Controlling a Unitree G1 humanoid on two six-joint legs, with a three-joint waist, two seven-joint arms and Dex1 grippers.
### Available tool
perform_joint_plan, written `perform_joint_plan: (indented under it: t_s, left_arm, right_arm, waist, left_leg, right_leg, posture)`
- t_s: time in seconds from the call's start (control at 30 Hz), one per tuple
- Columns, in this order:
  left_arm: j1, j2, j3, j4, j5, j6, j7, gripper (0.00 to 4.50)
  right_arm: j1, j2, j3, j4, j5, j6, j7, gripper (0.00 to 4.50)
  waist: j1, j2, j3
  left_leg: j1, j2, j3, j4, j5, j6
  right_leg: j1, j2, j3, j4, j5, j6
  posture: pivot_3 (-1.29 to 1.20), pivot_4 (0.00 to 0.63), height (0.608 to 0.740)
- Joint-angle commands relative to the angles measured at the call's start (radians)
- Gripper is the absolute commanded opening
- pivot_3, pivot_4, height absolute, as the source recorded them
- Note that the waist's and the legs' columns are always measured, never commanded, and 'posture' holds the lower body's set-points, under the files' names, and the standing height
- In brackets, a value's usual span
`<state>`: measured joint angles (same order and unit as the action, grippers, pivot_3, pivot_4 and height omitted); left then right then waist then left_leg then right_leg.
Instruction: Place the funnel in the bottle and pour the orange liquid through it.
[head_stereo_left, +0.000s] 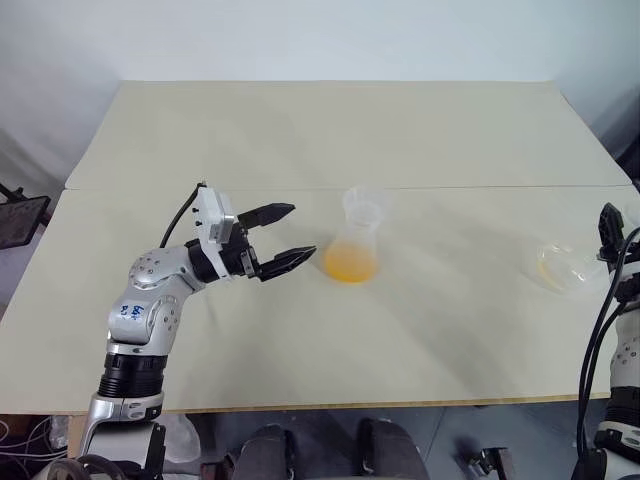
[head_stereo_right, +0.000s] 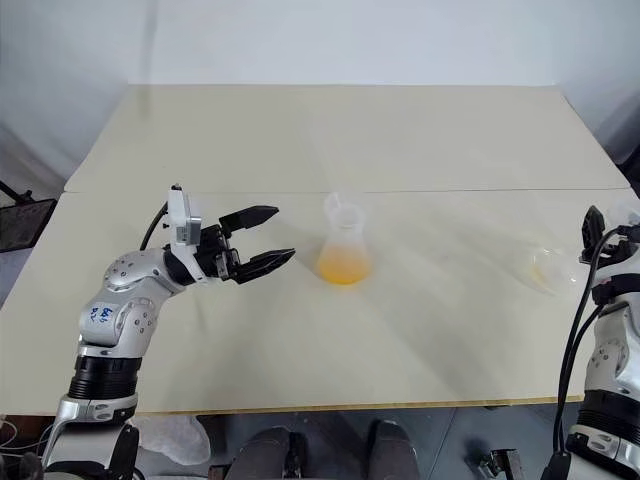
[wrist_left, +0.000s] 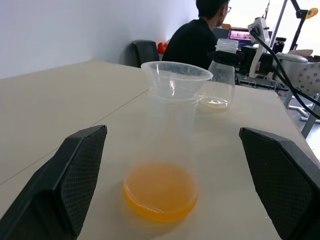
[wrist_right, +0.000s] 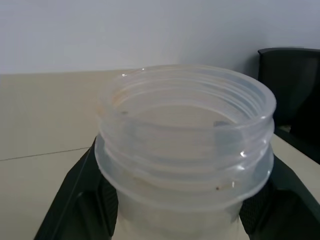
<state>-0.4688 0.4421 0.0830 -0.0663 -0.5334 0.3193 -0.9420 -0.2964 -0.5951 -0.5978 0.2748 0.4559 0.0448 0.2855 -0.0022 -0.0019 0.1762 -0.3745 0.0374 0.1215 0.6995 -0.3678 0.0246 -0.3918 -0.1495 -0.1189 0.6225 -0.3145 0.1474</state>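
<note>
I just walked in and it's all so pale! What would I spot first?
The bright orange liquid pooled in the bottom of the hazy conical plastic bottle mid-table, with a see-through plastic funnel sitting in its neck. The left gripper waits beside it, black fingers wide apart. Far right, the right gripper's fingers flank a nearly empty clear flask.

Hazy conical bottle (head_stereo_left: 352, 245) is standing upright approx mid-table, well off all edges. Clear funnel (head_stereo_left: 364, 204) is sitting in its neck; orange liquid (head_stereo_left: 350, 266) is pooling at btm.
</note>
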Motion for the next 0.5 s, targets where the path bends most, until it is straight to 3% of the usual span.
perform_joint_plan:
  t_s: [0.03,0.1,0.5]
  left_arm:
    - [-0.019,0.007,0.009,-0.025,-0.021,-0.002,-0.007,4.50]
    - [-0.017,0.008,0.010,-0.026,-0.022,0.000,-0.007,4.50]
    - [-0.012,0.014,0.021,-0.026,-0.019,-0.003,0.000,4.50]
  right_arm:
    - [0.018,0.003,-0.040,-0.052,0.025,-0.008,-0.004,4.04]
    - [0.017,-0.001,-0.051,-0.071,0.028,-0.004,-0.022,4.43]
    - [-0.061,-0.110,-0.110,-0.131,0.090,0.044,0.006,4.43]
  waist:
    - [0.000,0.000,0.000]
    - [0.000,0.000,0.000]
    - [0.000,0.000,0.000]
  left_leg:
    - [0.000,0.000,0.000,0.000,0.000,0.000]
    - [0.000,0.000,0.001,0.000,0.000,0.000]
    - [0.000,0.000,0.001,0.000,0.000,0.000]
  right_leg:
    - [0.000,0.000,0.000,0.000,0.000,0.000]
    - [0.000,0.000,0.001,0.000,0.000,0.000]
    - [0.000,0.000,0.001,0.000,0.000,0.000]
  posture:
    - [0.00,0.150,0.740]
    - [0.00,0.150,0.740]
    - [0.00,0.150,0.740]
